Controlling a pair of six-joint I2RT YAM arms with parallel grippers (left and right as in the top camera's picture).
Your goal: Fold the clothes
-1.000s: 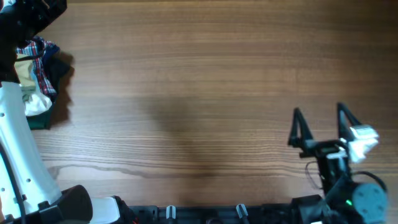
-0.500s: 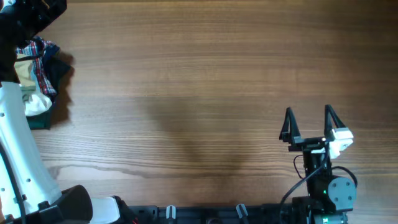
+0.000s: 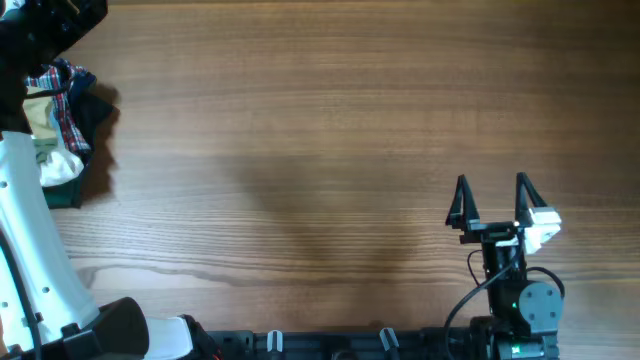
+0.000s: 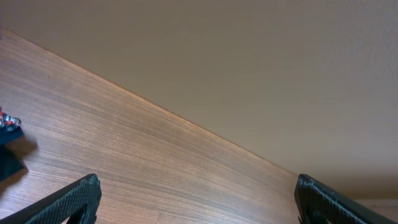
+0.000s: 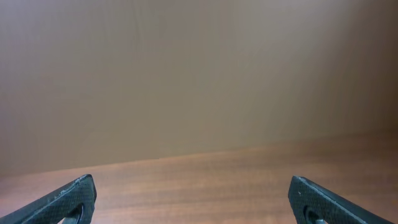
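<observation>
The clothes [image 3: 58,166] show as a white and cream bit with a tan part in a heap at the table's far left edge, half hidden by my left arm [image 3: 30,250]. A red-and-blue plaid garment [image 3: 62,100] and a dark green cloth [image 3: 72,190] lie in the same heap. My left gripper [image 4: 198,186] is open over bare wood, with nothing between its fingers. Only some dark blue and green cloth with a patterned bit [image 4: 6,120] shows at that view's left edge. Far off at the front right, my right gripper [image 3: 491,190] [image 5: 193,183] is open and empty.
The wooden table [image 3: 320,130] stretches between the heap and the right arm. Its far edge [image 4: 205,127] meets a plain beige wall in both wrist views. The arm bases [image 3: 300,345] line the front edge.
The right arm has shifted a little to the left and swung straight, its fingers now pointing directly away from the front edge. The left arm and the heap have not moved.
</observation>
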